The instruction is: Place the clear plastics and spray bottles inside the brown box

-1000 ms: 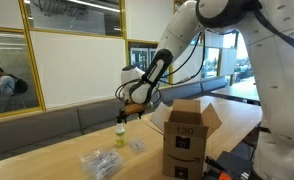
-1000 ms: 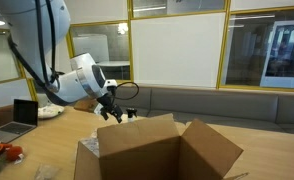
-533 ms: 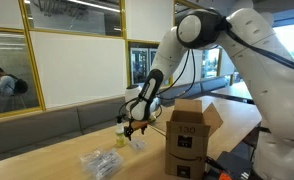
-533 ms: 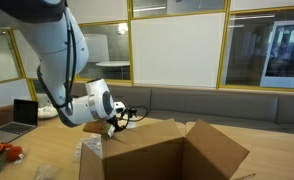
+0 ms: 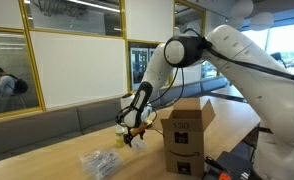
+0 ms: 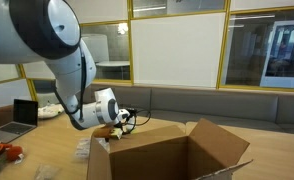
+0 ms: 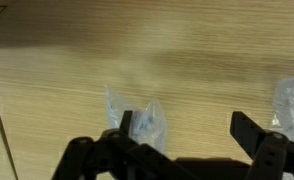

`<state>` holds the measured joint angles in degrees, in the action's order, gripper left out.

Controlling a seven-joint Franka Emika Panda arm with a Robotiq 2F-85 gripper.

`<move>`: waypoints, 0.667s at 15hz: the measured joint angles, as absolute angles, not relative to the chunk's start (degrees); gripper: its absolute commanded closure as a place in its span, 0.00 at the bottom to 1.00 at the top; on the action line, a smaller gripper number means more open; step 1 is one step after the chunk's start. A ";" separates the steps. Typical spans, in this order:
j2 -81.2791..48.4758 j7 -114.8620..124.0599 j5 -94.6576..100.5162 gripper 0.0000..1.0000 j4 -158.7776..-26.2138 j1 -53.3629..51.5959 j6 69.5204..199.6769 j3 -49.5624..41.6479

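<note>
The brown box [image 5: 184, 136] stands upright on the wooden table with its top flaps open; it fills the foreground in the other exterior view [image 6: 169, 156]. My gripper [image 5: 132, 128] hangs low over the table just beside the box, also seen behind its flap [image 6: 115, 124]. In the wrist view the gripper [image 7: 185, 128] is open over bare wood with nothing between its fingers. A small piece of the clear plastics [image 7: 137, 118] lies by one finger, and another [image 7: 291, 104] at the frame's edge. A larger wrinkly bundle [image 5: 100, 162] lies nearer the table's front. The spray bottle [image 5: 119, 135] is clearly visible next to the gripper.
A padded bench [image 5: 47, 128] runs behind the table below glass walls. A laptop [image 6: 25, 112] and small clutter [image 6: 1, 152] sit at the table's far end. Dark cables [image 5: 227, 162] lie next to the box near the robot base.
The arm has bent down and the gripper has dropped closer to the table beside the box. Its jaws have stayed open and hold nothing.
</note>
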<state>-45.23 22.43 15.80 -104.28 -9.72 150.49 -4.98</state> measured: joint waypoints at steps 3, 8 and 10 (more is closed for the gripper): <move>-48.61 21.88 15.80 0.00 -100.39 -10.78 148.44 -6.07; -52.80 21.88 15.80 0.00 -96.03 -11.49 147.01 -9.59; -52.78 21.88 15.80 0.00 -94.61 -11.76 146.63 -10.80</move>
